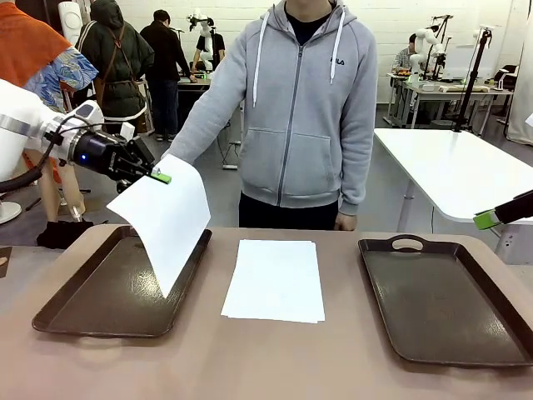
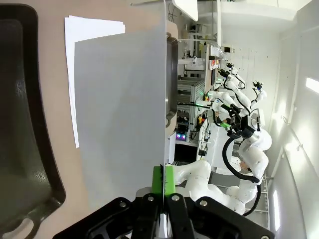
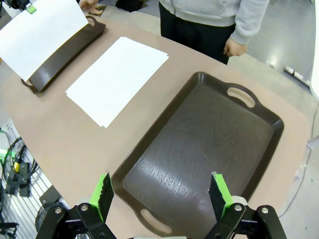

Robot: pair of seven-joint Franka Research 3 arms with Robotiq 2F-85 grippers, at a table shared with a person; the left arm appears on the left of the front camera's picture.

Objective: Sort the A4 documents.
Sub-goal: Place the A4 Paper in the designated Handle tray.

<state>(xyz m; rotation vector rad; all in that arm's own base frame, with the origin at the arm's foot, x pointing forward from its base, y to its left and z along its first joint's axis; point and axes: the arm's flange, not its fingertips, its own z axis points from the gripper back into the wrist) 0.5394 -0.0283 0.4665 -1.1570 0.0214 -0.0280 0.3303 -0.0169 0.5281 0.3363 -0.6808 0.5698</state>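
A single white A4 sheet (image 1: 166, 218) hangs tilted over the left dark tray (image 1: 92, 308), its top corner pinched in my left gripper (image 1: 158, 177), which is shut on it. The left wrist view has the same sheet (image 2: 122, 114) rising as a broad grey surface from the shut green pads (image 2: 163, 180). A small stack of white A4 sheets (image 1: 275, 279) lies flat on the table's middle, in front of the person. My right gripper (image 3: 160, 192) stands open and holds nothing above the near end of the right tray (image 3: 199, 149); one green pad (image 1: 485, 220) pokes in at the far right.
The person in a grey hoodie (image 1: 308, 108) stands at the far table edge, one hand (image 1: 346, 222) hanging by the stack's far side. Both handled trays sit at the table's two ends. A white table (image 1: 458, 167) stands behind on the right.
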